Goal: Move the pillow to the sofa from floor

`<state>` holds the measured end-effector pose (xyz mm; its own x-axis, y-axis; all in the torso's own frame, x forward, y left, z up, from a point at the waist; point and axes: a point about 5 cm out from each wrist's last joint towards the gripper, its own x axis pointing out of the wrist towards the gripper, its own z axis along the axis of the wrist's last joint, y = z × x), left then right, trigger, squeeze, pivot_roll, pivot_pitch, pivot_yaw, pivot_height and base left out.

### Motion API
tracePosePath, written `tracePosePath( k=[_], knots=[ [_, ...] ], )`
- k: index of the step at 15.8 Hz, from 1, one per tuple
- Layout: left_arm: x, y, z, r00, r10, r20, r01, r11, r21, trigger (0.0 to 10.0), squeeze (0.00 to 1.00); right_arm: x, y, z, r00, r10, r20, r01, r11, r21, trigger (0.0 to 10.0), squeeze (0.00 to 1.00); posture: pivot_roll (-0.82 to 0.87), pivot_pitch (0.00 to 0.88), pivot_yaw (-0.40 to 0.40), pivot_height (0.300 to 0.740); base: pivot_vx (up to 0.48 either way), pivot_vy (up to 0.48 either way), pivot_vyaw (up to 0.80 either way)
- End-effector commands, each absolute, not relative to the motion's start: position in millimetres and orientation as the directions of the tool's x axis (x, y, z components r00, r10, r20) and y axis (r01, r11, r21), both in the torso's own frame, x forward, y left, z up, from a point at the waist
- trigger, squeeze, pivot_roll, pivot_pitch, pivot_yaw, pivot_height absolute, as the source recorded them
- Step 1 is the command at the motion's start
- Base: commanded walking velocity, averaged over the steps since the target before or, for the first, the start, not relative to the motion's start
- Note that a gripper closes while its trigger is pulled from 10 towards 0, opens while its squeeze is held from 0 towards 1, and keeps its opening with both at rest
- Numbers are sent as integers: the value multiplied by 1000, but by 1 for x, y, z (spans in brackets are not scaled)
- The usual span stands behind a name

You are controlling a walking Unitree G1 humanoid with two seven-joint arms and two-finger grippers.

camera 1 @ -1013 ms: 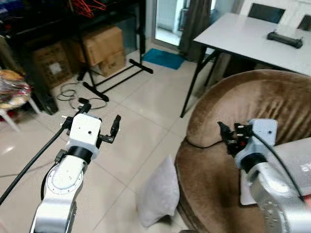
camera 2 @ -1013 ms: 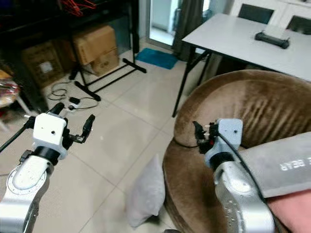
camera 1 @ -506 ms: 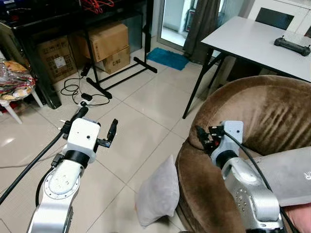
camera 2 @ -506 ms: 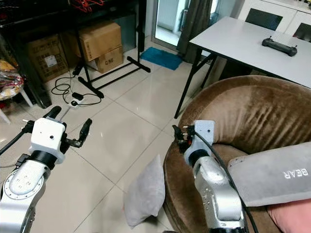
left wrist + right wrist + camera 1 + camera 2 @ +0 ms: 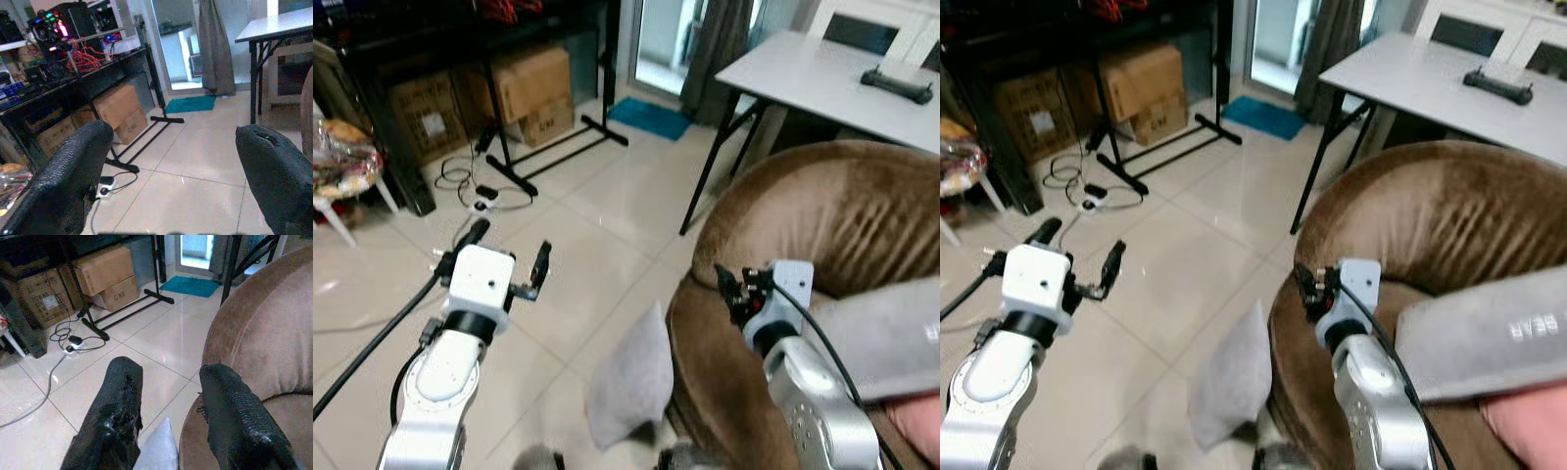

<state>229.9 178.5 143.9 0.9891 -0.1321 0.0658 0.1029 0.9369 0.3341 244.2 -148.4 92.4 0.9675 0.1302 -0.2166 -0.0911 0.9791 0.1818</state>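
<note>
**Pillow stood on the floor against the sofa, both jaws empty**

The grey pillow (image 5: 628,389) stood on edge on the tiled floor (image 5: 607,220), at about 6 o'clock in the head view, its right side touching the base of the brown sofa (image 5: 822,225). It leaned against the sofa's rounded front, near the bottom edge of the frame.

The left gripper (image 5: 506,255) hovered at about 9 o'clock from the pillow, above bare tiles and apart from the pillow. Its 2 jaws were spread wide and held nothing; in the left wrist view the 2 black fingers (image 5: 63,181) framed open floor between them.

The right gripper (image 5: 1305,290) was at about 3 o'clock, over the front edge of the sofa seat, just above and beside the pillow. Its jaws stood moderately open with nothing between them. In the right wrist view the upper corner of the pillow (image 5: 155,449) showed below the gap between the fingers (image 5: 115,416), with the sofa's curved arm just beside.

On the sofa seat lay a grey cushion (image 5: 1489,333) with lettering, and a pink cushion (image 5: 1528,431) under it.

Farther off, at 10 o'clock, a cable (image 5: 460,181) and power strip lay on the tiles beside a black metal stand (image 5: 558,147). Cardboard boxes (image 5: 524,88) sat behind the stand, and a teal mat (image 5: 651,116) lay at 12 o'clock by the doorway. At 2 o'clock a white table (image 5: 822,83) carried a dark controller (image 5: 899,80).
</note>
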Motion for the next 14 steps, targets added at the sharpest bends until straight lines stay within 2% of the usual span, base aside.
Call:
tracePosePath(
  k=[1,4,10,14],
  knots=[
    [228,178,144,989,-128,70,98,940,327,10000,0,243,-152,93,971,114,-208,-79,982,171,10000,0,12,0,-64,627,0,0,0],
    [226,180,146,991,-107,76,76,940,332,10000,0,244,-149,93,967,145,-210,-113,981,159,10000,0,21,0,-80,592,0,0,0],
    [225,185,150,992,-78,99,44,952,302,10000,0,247,-150,97,966,164,-202,-135,980,147,10000,0,22,0,-93,592,0,0,0],
    [224,187,151,993,-73,96,42,955,293,10000,0,250,-153,97,963,163,-212,-138,982,130,10000,0,23,7,-108,592,278,0,0]
  ],
)
